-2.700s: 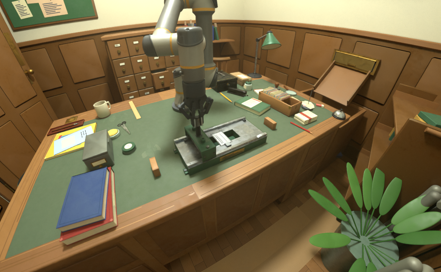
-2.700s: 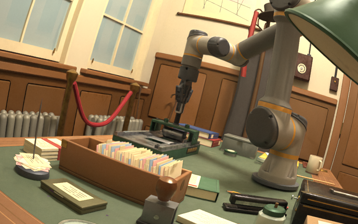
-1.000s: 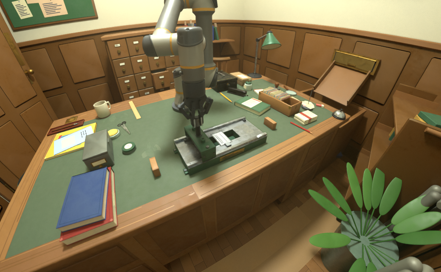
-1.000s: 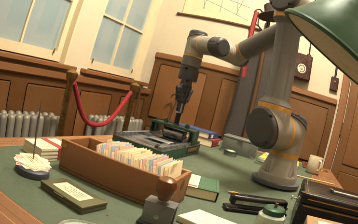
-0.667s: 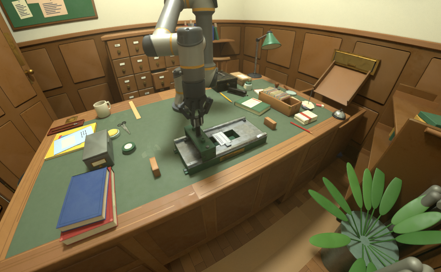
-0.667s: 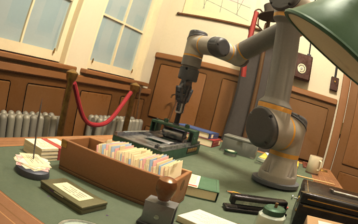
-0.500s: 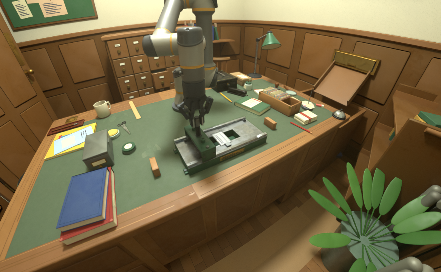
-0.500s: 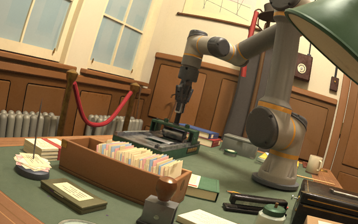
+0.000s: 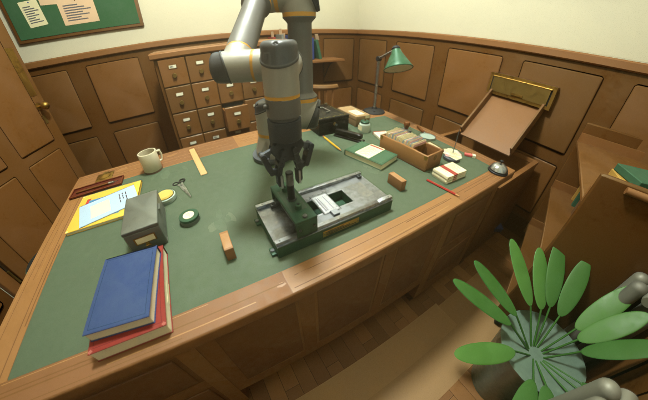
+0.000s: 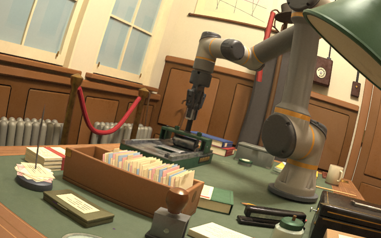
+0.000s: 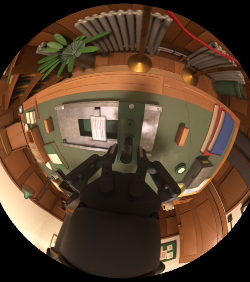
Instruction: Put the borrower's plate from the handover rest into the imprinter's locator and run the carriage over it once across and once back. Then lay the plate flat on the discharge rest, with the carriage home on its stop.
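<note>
At the middle of the green desk mat sits the imprinter (image 9: 323, 211), a grey metal bed on a green base. The pale ribbed plate (image 9: 325, 203) (image 11: 98, 127) lies in the locator at the bed's centre. The green carriage (image 9: 292, 211) (image 11: 130, 123) stands across the bed at its left end, with its dark upright handle (image 9: 289, 182) (image 11: 127, 150) rising from it. My gripper (image 9: 289, 175) (image 11: 127, 154) is open, straddling the handle's top and holding nothing. Two small wooden rests lie on the mat, one left of the imprinter (image 9: 227, 245) and one right of it (image 9: 397, 180).
The desk's front edge (image 9: 286, 278) runs close below the imprinter. A grey box (image 9: 144, 220), a round green pad (image 9: 188, 217) and stacked books (image 9: 127, 298) sit to the left. A card tray (image 9: 410, 147) and a green book (image 9: 371, 155) lie to the right.
</note>
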Motion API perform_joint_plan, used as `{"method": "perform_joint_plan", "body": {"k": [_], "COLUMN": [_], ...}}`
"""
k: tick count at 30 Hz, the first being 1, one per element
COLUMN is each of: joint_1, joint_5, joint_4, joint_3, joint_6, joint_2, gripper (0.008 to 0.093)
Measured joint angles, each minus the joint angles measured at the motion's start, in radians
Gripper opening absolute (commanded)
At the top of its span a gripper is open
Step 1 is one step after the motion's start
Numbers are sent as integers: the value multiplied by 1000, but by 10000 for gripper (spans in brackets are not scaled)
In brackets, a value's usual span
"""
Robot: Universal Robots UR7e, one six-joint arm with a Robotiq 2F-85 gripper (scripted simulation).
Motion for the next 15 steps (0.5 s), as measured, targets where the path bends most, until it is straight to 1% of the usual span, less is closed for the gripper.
{"method": "perform_joint_plan", "body": {"k": [9,15], "joint_1": [0,0], "joint_5": [0,0], "joint_4": [1,25], "joint_3": [-1,-13], "joint_6": [0,0], "joint_2": [-1,-10], "gripper": [480,480]}}
